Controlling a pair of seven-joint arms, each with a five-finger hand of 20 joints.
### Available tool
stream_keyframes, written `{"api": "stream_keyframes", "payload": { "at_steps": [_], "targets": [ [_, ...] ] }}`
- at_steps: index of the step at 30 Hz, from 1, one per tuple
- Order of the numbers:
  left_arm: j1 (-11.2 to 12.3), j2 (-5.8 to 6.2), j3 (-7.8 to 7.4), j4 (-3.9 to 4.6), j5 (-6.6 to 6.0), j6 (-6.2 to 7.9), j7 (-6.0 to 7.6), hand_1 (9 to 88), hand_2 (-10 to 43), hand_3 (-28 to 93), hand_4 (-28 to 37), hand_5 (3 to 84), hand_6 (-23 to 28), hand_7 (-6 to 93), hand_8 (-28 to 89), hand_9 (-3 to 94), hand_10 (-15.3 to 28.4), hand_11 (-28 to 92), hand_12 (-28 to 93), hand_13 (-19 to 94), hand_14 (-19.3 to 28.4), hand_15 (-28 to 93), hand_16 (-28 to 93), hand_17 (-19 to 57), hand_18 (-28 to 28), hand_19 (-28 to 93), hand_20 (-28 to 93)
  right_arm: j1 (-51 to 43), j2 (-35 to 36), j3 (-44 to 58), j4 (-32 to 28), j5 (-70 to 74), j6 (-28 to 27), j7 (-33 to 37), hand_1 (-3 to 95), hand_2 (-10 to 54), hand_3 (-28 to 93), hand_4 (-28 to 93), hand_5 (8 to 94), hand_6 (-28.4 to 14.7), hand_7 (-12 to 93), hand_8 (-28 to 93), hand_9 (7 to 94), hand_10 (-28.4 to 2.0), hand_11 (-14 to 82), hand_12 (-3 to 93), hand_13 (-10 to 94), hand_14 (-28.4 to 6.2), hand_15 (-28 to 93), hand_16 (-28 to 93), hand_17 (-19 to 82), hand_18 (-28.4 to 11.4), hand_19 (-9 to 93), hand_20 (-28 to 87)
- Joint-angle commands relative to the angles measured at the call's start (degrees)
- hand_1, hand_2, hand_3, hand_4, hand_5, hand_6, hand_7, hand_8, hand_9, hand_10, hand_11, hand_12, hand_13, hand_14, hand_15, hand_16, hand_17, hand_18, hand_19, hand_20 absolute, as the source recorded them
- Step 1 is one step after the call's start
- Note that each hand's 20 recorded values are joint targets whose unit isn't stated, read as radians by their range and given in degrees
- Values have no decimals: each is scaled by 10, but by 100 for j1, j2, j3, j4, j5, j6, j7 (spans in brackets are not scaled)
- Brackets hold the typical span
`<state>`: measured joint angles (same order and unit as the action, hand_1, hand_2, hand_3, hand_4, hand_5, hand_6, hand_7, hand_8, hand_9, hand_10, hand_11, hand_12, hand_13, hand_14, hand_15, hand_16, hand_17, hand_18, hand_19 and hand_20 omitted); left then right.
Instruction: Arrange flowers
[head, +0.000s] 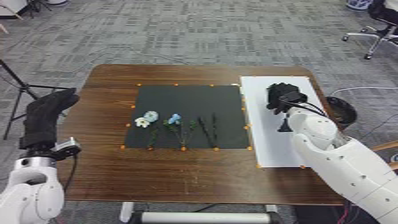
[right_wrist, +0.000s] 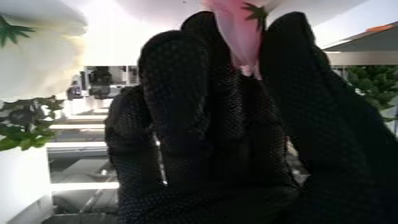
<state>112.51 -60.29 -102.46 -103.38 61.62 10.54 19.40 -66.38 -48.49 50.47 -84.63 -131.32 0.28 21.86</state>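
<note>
Your right hand (head: 282, 97) is above the white panel (head: 269, 147), with the black bin (head: 346, 111) just beyond the brown table (head: 178, 185). Its mesh-gloved fingers are closed; a smooth pink petal (right_wrist: 235, 35) shows at their tips, whether touching you can't tell. Your left hand (head: 51, 110) is raised, mostly closed, by the table's left edge. Pale, rounded flowers (head: 147, 119) and thin stems (head: 213, 131) rest on the dark mat (head: 191, 95).

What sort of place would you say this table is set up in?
Probably an office or a lab: a grey patterned carpet, a dark office chair on castors and a thin black tripod stand are around the brown wooden table.
</note>
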Motion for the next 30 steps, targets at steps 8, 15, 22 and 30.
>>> {"api": "stream_keyframes", "payload": {
  "at_steps": [8,15,22,30],
  "targets": [
    [23,84,-44,-154,-33,-36,35,244,126,694,-283,546,24,158,-78,534,148,216,137,415,171,204,2,73,115,113,170,150,248,-99,-214,98,625,-56,618,-95,563,-164,767,7,205,101,925,-72,96,383,870,-41,477,374,438,-218,788,562],
    [71,146,-143,-160,-38,3,-14,243,125,696,-283,548,23,161,-77,537,148,216,138,416,172,205,3,73,115,112,170,510,672,-368,-1248,582,882,-80,618,-95,567,-155,781,4,205,100,930,-73,97,379,875,-38,476,380,441,-219,793,563],
    [114,124,-176,-134,-86,66,-70,242,123,700,-283,552,22,162,-78,541,148,215,140,417,173,206,4,73,115,113,171,1121,469,-1153,-1869,1335,703,-290,613,-95,567,-144,785,7,206,97,932,-73,89,379,873,-39,476,386,441,-218,795,564],
    [-34,117,-31,-68,-50,-15,-86,241,121,704,-283,556,21,164,-77,543,148,216,143,417,174,206,4,73,115,112,170,1262,-316,-1659,-1737,1428,521,-379,608,-95,567,-139,788,8,211,90,931,-79,79,370,870,-39,474,390,438,-218,797,564]
  ]
}}
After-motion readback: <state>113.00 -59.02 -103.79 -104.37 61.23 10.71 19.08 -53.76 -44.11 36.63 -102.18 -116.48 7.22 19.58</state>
